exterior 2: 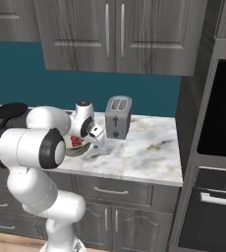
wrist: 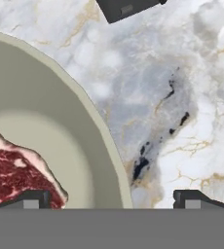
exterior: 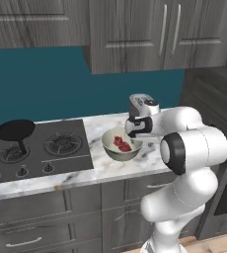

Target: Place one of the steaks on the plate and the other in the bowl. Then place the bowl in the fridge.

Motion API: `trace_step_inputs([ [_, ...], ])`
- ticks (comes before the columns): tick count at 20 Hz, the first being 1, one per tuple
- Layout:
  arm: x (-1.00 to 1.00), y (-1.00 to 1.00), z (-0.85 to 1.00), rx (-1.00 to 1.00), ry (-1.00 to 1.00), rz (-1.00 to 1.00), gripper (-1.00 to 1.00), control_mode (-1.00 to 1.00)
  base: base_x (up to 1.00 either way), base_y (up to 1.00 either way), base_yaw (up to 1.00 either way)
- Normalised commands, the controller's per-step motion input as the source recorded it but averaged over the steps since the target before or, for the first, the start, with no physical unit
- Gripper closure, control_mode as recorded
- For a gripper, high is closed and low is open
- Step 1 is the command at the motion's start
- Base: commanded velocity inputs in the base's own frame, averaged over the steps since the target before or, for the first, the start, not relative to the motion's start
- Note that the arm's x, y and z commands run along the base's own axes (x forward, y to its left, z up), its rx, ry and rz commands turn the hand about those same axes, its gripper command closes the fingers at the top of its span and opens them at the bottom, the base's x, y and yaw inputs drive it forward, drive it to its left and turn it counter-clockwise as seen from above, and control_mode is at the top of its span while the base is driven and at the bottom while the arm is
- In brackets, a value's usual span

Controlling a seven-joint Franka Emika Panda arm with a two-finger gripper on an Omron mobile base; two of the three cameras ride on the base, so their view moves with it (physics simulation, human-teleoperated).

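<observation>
White arm nearest me, its gripper spread wide and empty, straddling the right rim of the bowl: one finger inside, one over the worktop. Steak lies in the bowl, by the inner finger. Beyond stands the toaster, further along the wall.

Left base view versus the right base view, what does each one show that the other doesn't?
Left base alone: the stove's burners and knobs. Right base alone: the toaster in full. Shared: the marble counter, the bowl holding a steak, the black skillet, the blue backsplash, and the upper cabinets.
</observation>
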Motion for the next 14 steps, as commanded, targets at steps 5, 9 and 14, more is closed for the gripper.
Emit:
trace_step_inputs([
  [5,0.0,0.01,-0.08,0.0,0.0,-0.04,1.0,-1.0,0.0,0.0,0.0],
  [9,0.0,0.0,-0.07,0.0,0.0,-0.01,1.0,-1.0,0.0,0.0,0.0],
  [14,0.0,0.0,0.0,0.0,0.0,0.0,1.0,-1.0,0.0,0.0,0.0],
])
